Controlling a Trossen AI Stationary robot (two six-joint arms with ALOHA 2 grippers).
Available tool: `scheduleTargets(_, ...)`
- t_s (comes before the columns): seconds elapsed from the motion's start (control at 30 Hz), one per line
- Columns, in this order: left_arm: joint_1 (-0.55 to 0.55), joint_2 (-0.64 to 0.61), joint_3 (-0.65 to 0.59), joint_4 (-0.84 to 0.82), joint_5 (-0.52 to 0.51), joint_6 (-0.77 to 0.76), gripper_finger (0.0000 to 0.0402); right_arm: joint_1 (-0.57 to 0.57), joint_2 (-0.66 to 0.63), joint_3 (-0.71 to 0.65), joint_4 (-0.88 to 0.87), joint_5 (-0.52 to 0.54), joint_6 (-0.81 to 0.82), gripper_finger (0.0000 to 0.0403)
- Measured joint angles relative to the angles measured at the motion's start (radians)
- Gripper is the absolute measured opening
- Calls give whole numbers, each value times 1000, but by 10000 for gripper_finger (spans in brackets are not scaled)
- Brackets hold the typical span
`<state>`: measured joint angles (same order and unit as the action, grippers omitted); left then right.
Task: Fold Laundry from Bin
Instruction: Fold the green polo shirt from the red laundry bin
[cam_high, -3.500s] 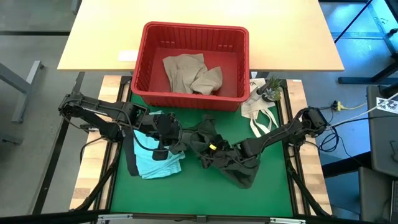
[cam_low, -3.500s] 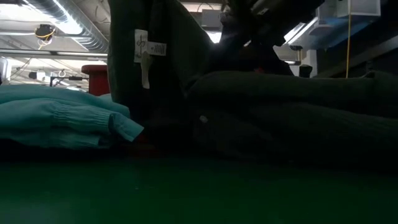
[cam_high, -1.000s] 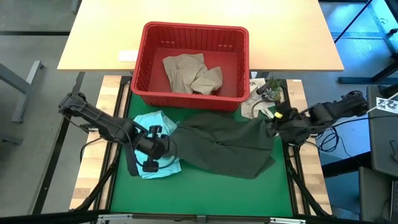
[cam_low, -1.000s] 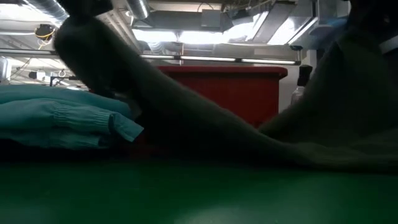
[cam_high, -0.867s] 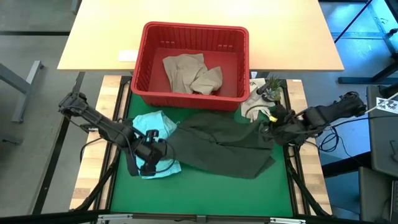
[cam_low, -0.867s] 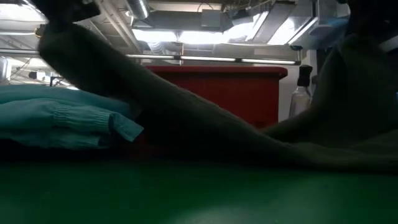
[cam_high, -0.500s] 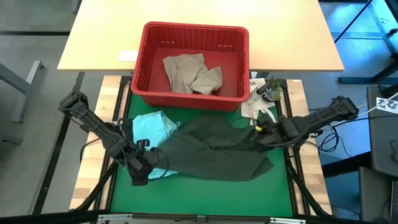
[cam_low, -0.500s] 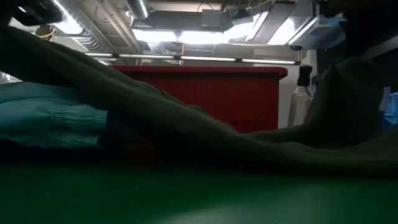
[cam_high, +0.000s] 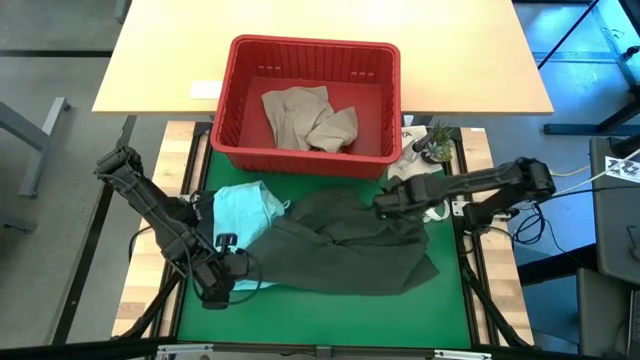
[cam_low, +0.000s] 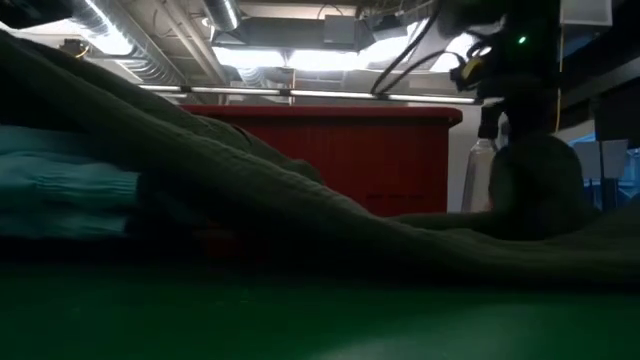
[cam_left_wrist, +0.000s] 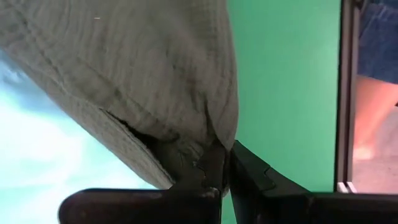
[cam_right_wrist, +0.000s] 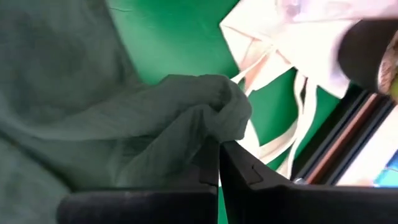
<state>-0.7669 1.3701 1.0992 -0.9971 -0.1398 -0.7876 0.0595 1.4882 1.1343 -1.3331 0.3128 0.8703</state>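
Olive garment (cam_high: 340, 245) now lies spread flatter on the green mat (cam_high: 320, 320), both grippers, left (cam_high: 222, 283) and right (cam_high: 385, 203), having dragged their clenched corners apart, the left one also lower; folding can begin. Bin (cam_high: 240, 110) holds beige laundry (cam_high: 305, 118).

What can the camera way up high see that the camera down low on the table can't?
Only the high view shows the beige-tan garment lying inside the bin, and the left gripper and right gripper pinching the dark olive green garment. Only the low view shows ceiling lights. Both show the bin, the olive garment and the light teal garment.
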Motion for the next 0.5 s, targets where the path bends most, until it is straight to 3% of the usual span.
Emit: scheduleTargets(0.5,-63,0,0,76,11,-149,9,-272,10,0,-36,116,-85,0)
